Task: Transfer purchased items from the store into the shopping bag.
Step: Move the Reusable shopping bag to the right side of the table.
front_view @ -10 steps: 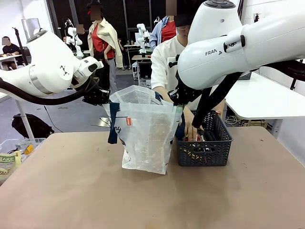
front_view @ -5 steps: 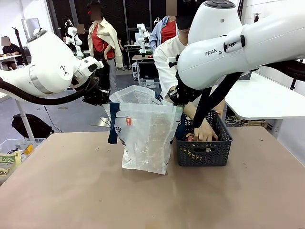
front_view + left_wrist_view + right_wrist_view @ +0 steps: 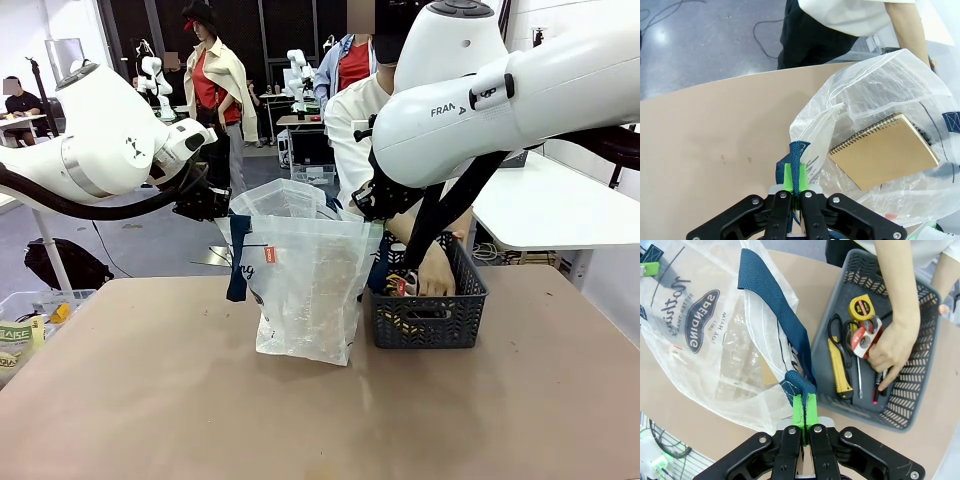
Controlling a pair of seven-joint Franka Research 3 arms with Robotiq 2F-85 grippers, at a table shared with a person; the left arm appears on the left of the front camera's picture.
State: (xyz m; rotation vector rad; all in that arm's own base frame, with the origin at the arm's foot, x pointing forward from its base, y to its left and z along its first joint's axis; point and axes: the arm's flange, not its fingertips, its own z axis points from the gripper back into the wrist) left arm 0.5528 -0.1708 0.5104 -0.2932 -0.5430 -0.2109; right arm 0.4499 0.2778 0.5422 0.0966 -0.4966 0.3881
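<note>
- Grips a navy handle (image 3: 797,157) in the left pincer (image 3: 794,181), pads pinched flat on the webbing, nothing else between them.
- Grips the other handle (image 3: 772,305) the same way in the right pincer (image 3: 805,412), fully closed on the strap's loop.
- Holds the bag (image 3: 305,290) upright on the bench (image 3: 150,400), mouth spread, just beside the basket (image 3: 430,325), with a notebook (image 3: 885,157) lying inside.
- Shows items not yet moved in the basket: a tape measure (image 3: 860,307), a cutter (image 3: 840,367), scissors (image 3: 836,330), and a red-and-white roll (image 3: 862,337) under the person's hand (image 3: 892,347).
- Risks a slipped strap: thin webbing pinched near the pad tips, easily pulled free by a heavy drop into the bag.
- Risks a narrowed mouth through any drift of the pincers toward each other, leaving the hand to snag on plastic.
- Risks tipping or dragging the light bag across the bench through an upward or sideways tug, perhaps spilling the notebook.
- Risks a knock between the hand and the right arm (image 3: 520,90), close above the basket, during the lift across.
- Calls for a steady, motionless hold on both handles, judging from here.
</note>
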